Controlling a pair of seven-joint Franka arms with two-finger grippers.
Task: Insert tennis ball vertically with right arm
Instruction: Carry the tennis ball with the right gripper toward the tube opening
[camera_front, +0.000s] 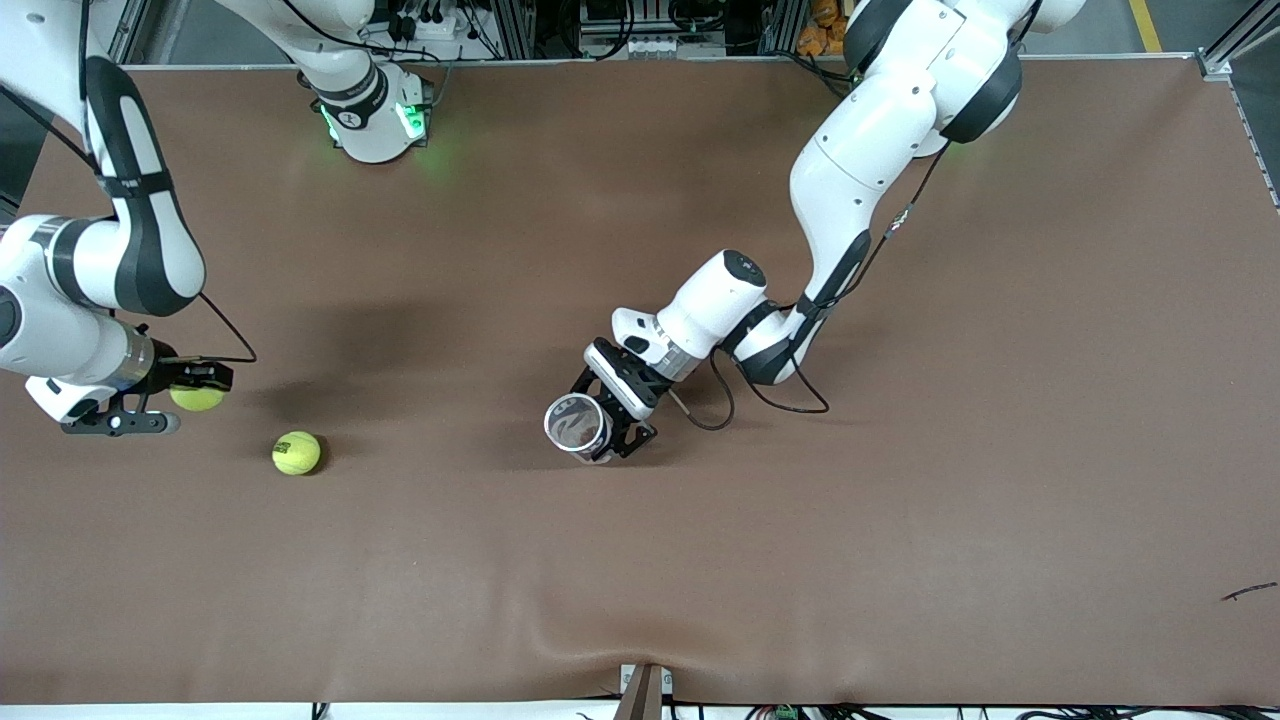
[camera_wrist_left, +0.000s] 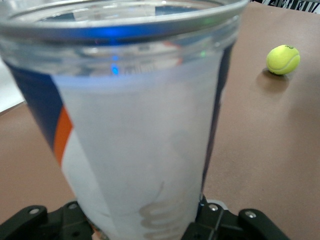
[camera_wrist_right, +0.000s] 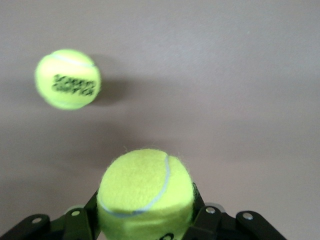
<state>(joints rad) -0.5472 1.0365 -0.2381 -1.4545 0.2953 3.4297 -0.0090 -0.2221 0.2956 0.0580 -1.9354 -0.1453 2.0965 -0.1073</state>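
My right gripper (camera_front: 197, 392) is shut on a yellow tennis ball (camera_front: 197, 398) at the right arm's end of the table; in the right wrist view this tennis ball (camera_wrist_right: 145, 192) fills the space between the black fingers. A second tennis ball (camera_front: 296, 452) lies loose on the brown table, nearer the front camera, and appears as the printed ball (camera_wrist_right: 68, 79) in the right wrist view. At mid-table my left gripper (camera_front: 612, 412) is shut on a clear plastic tube can (camera_front: 578, 424), its open mouth tilted toward the front camera. The tube (camera_wrist_left: 135, 125) fills the left wrist view.
The brown table mat (camera_front: 900, 500) stretches wide between the two grippers and toward the left arm's end. A black cable (camera_front: 760, 395) loops on the mat beside the left arm's wrist. The loose ball (camera_wrist_left: 283, 59) shows far off in the left wrist view.
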